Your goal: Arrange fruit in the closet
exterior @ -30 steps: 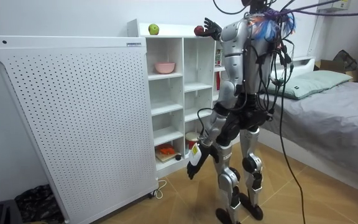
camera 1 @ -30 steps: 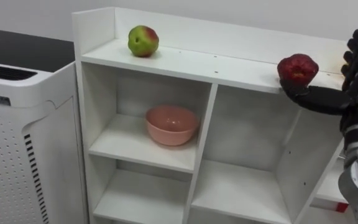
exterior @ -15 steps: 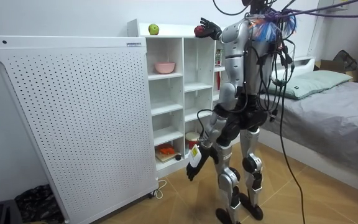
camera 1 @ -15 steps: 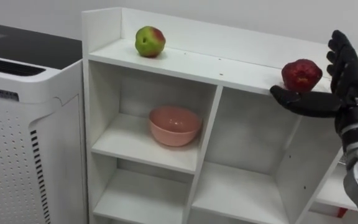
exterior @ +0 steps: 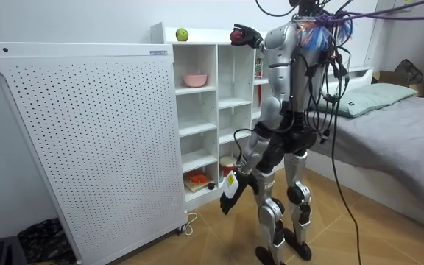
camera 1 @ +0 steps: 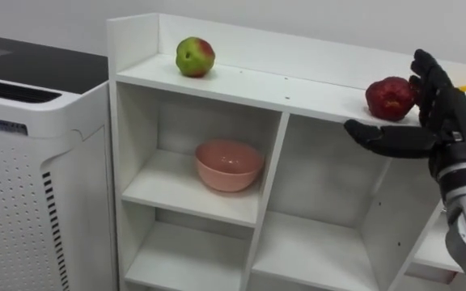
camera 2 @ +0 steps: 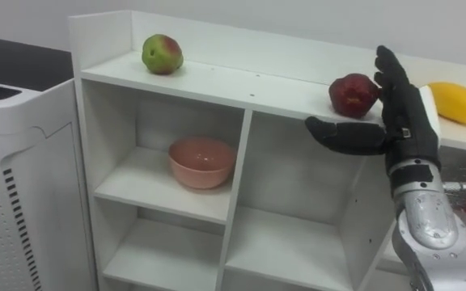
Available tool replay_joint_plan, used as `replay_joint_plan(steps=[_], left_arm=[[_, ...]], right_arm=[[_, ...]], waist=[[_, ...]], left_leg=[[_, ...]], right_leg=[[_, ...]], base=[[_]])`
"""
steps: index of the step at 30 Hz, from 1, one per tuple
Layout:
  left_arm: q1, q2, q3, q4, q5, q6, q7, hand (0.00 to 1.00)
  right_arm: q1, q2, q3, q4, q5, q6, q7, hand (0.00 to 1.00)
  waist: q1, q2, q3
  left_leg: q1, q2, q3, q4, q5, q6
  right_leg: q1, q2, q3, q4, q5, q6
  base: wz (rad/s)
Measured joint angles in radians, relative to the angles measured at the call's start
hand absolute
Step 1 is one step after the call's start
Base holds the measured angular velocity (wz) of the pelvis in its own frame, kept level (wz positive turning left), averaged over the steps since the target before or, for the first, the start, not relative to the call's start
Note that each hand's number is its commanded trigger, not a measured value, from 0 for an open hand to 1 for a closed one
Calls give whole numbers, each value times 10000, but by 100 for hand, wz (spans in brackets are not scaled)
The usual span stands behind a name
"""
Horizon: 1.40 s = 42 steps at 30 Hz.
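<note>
Red apple (camera 2: 353, 94), green apple (camera 2: 162, 54), mango (camera 2: 459, 103): three fruits atop closet (camera 2: 217, 85); right hand (camera 2: 409, 121) fingers (camera 2: 391, 77) straight, empty.

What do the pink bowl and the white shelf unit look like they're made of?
Pink bowl: probably plastic or glazed ceramic. It is smooth and evenly coloured with a soft sheen, so the look leaves it open.
White shelf unit: likely laminated board, going by the flat matte white panels with square edges and the small fixing dots on the top shelf.
</note>
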Motion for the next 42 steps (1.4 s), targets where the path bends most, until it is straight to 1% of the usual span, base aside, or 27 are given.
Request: replay_joint_plan(steps=[2,6,9,10,12,16,21,27,28,29,30,31,32,35,37,38,42], left_arm=[[12,0,-7,0,-1,0,0,0],[18,6,-19,-1,-3,15,0,0],[6,12,-23,-1,-5,15,0,0],[0,23,-32,-1,-7,15,0,0],[1,27,-49,0,-8,15,0,0],[-36,35,-46,-1,-34,21,0,0],[-102,88,-35,-1,-186,25,1,0],[-105,89,-23,9,-278,24,0,0],[-133,87,-32,9,-290,24,-17,0],[-146,80,-33,9,-285,24,-26,0],[-159,78,-32,9,-286,23,-26,0],[-181,72,-36,9,-267,20,-26,0],[-194,69,-61,9,-266,19,-24,0],[-209,75,-230,7,-265,-4,56,0],[-221,66,-261,6,-249,-12,68,0],[-200,58,-288,9,-240,-2,75,0],[-209,52,-414,8,-279,13,169,0]], right_arm=[[0,-166,10,171,4,0,0,100],[-2,-308,64,363,-24,-2,-76,100],[-8,-384,63,395,-21,-13,-258,100],[-9,-386,62,397,-21,-26,-348,100],[-41,-414,55,401,-22,-27,-436,100],[-84,-461,56,399,-27,-109,-443,100],[-128,-510,185,372,-87,-113,-412,100],[-124,-510,193,126,-60,-97,-310,100],[-107,-509,211,-75,-59,-75,-308,100],[-56,-508,275,-392,-53,-42,-297,100],[-12,-507,304,-592,-58,-32,-290,100],[107,-506,357,-1062,-131,-25,-281,100],[217,-502,410,-1470,-202,-26,-217,100],[526,-490,448,-2150,-431,-26,21,100],[665,-430,459,-2498,-454,-4,122,100],[717,-330,501,-2732,-440,-4,222,100],[1112,-309,742,-3421,-272,60,496,100]], waist=[[52,-10,-6],[51,-90,-19],[51,-209,21],[50,-234,66],[50,-297,74],[55,-310,79],[58,-290,93],[32,-210,123],[22,-169,135],[19,-105,119],[20,-64,122],[18,23,99],[8,144,52],[8,343,-32],[1,360,-28],[-9,358,-27],[-22,346,-11]], left_leg=[[29,5,20,-8,0,0],[39,5,28,-6,3,1],[40,5,29,-5,4,0],[37,7,29,-4,4,0],[25,6,27,-7,3,0],[25,-4,20,-29,2,1],[32,-3,19,-45,2,1],[-104,4,26,-15,-3,2],[-143,4,30,-10,-3,2],[-151,7,76,-7,-3,2],[-165,8,91,-2,-2,2],[-204,7,106,9,-2,2],[-249,1,129,8,0,3],[-260,-1,122,-15,5,1],[-250,13,127,-34,6,-1],[-245,24,148,-51,9,-6],[-132,33,202,-83,10,-8]], right_leg=[[23,1,4,1,0,0],[45,-5,2,2,0,0],[53,-4,1,2,0,0],[52,-2,0,1,0,0],[40,-3,-2,2,0,0],[36,-13,0,5,1,1],[31,-8,33,2,1,1],[-47,19,24,4,1,1],[-90,35,25,4,1,1],[-155,34,62,7,1,1],[-170,28,80,7,1,1],[-216,14,146,11,1,1],[-266,11,205,7,1,1],[-293,29,309,4,0,0],[-293,29,317,-1,0,0],[-295,32,320,-3,0,-1],[-220,33,349,-8,0,0]], base=[[0],[0],[0],[0],[0],[0],[0],[0],[-6],[-8],[-8],[-6],[-4],[-1],[0],[0],[-2]])
